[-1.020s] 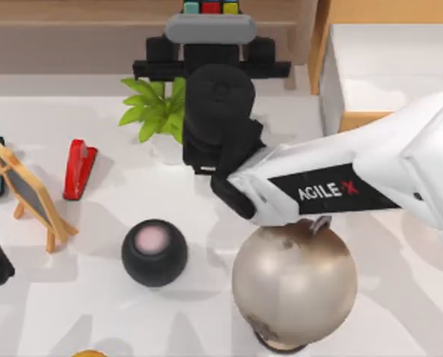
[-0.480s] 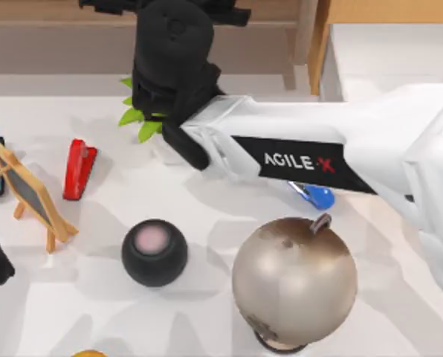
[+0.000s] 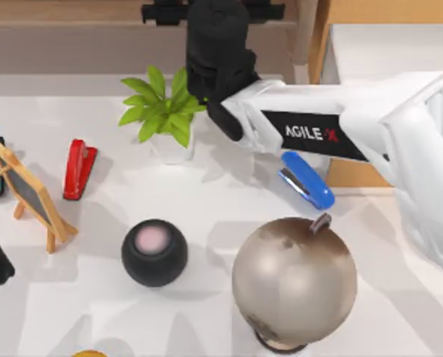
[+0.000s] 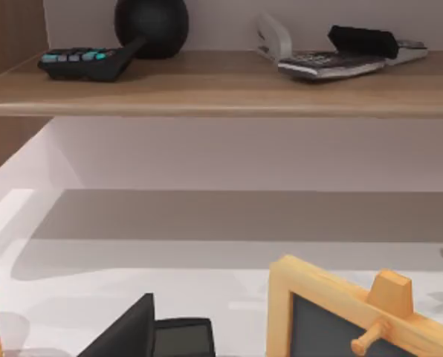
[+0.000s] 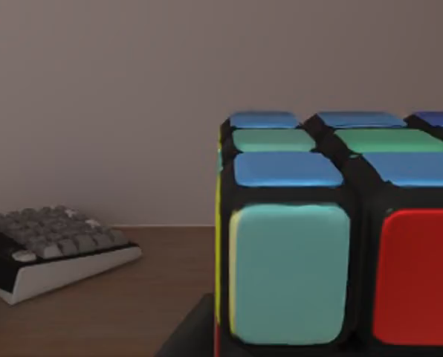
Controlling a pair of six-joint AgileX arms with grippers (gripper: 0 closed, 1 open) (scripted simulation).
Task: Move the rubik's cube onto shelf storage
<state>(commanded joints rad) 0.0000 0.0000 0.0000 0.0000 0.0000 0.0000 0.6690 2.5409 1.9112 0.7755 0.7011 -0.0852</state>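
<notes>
Rubik's cube (image 5: 340, 238) close before the right wrist camera, above the light-wood shelf storage (image 5: 95, 312); jaws of the right gripper (image 3: 214, 11) at the shelf, open or closed cannot tell. Grey keyboard (image 5: 54, 249) near the cube on the same board, bare wood between. Below on the table (image 3: 207, 201): potted plant (image 3: 162, 111) just beside the right arm, blue stapler (image 3: 307, 180) under it, globe (image 3: 294, 281), black speaker ball (image 3: 154, 251), red stapler (image 3: 79, 168), small chalkboard (image 3: 30, 192) at left.

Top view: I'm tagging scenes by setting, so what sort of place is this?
Probably an office desk or study corner, rendered: a white table with staplers, a globe, a plant, and a wooden shelf holding calculators.
</notes>
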